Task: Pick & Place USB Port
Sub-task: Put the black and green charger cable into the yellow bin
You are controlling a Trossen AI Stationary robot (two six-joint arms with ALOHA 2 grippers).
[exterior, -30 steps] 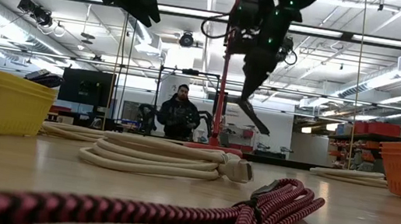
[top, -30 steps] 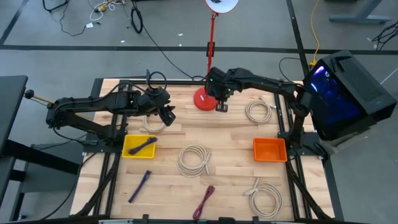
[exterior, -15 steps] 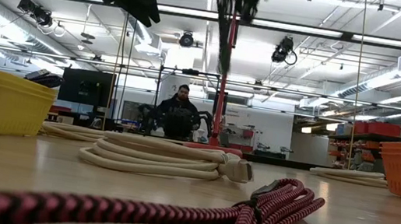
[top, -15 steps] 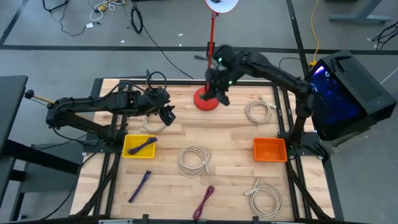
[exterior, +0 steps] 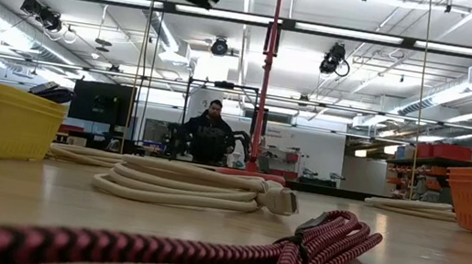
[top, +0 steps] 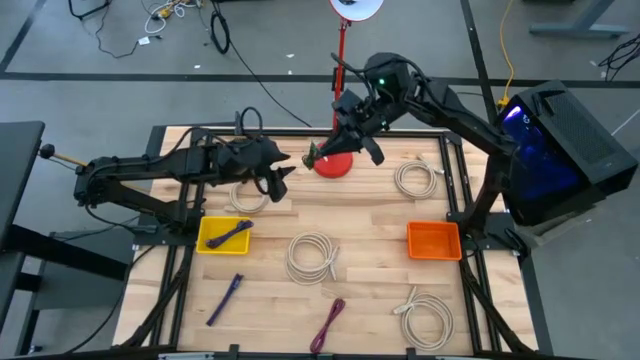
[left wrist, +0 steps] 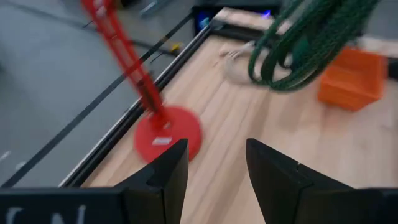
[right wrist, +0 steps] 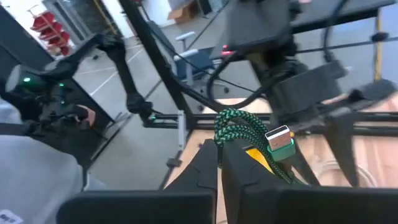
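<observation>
A green braided USB cable (top: 312, 154), coiled in loops, hangs in the air from my right gripper (top: 328, 149), which is shut on it high above the table's far middle, next to the red stand. Its silver plug (right wrist: 278, 139) sticks out of the bundle in the right wrist view. My left gripper (top: 283, 172) is open, just to the left of the cable and pointing toward it. In the left wrist view the cable (left wrist: 298, 43) dangles ahead of the open fingers (left wrist: 273, 174), not between them. My right gripper (right wrist: 221, 163) pinches the green cable's coiled bundle between its two fingers at the loops just beside the plug end (right wrist: 231, 134). Several strands are caught together. The cable is lifted clear of the table and its loops hang slack below the fingers (left wrist: 283, 68).
The red stand's round base (top: 333, 164) and pole sit under the right gripper. A yellow bin (top: 208, 238) holds a purple cable and an orange bin (top: 433, 241) stands on the right. White cable coils (top: 312, 256) (top: 415, 180) (top: 425, 315), a purple cable (top: 225, 298) and a pink cable (top: 328, 325) lie about.
My right gripper has risen from beside the red base, swung toward the table's left and turned, carrying the green cable up clear of the table. My left gripper has risen and shifted right, toward the cable.
</observation>
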